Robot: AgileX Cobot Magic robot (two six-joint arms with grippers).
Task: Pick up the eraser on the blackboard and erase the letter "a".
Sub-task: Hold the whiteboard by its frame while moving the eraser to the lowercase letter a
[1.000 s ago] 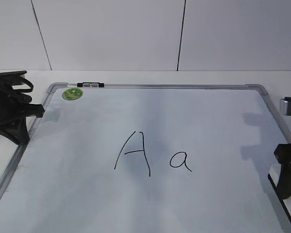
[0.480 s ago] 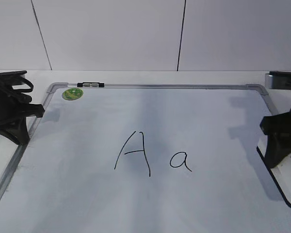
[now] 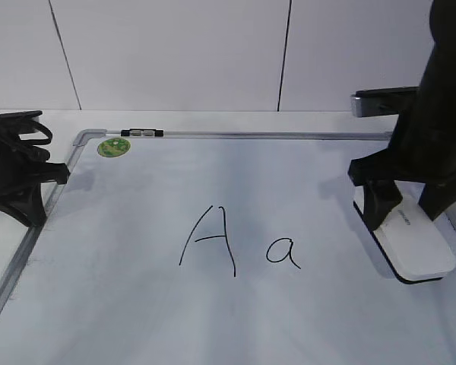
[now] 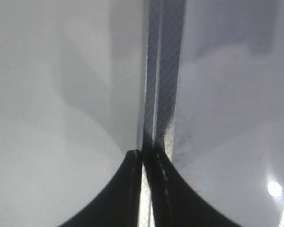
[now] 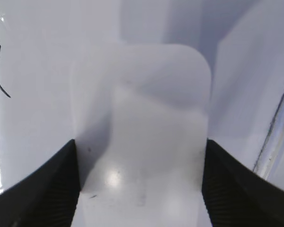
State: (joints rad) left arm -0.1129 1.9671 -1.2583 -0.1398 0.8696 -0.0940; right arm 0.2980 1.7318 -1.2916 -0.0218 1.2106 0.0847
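1. While the left gripper [image 3: 32,199] sits at the board's left edge, the right gripper [image 3: 410,209] holds the eraser [image 3: 412,243] above the right side of the board [image 3: 137,304].
2. In the right wrist view the two black fingers [image 5: 42,189] flank the eraser [image 5: 142,142], one on each long side, touching it; the jaws stand at about the eraser's width, and they press on it.
3. The eraser is white with a black underside edge and is held above the board, near the right frame, well to the right of the "a" [image 3: 283,252].
4. Small grey lettering runs along the eraser's top, too small to read.
5. The "a" is a thin black loop with a tail, just right of a taller capital "A" [image 3: 209,240], both near the board's middle.
6. A round green sticker [image 3: 113,147] sits at the far left corner; its print is not legible.
7. In the left wrist view the left jaws [image 4: 143,189] are nearly together, a thin slit between them, holding nothing, over the silver frame [image 4: 163,94].
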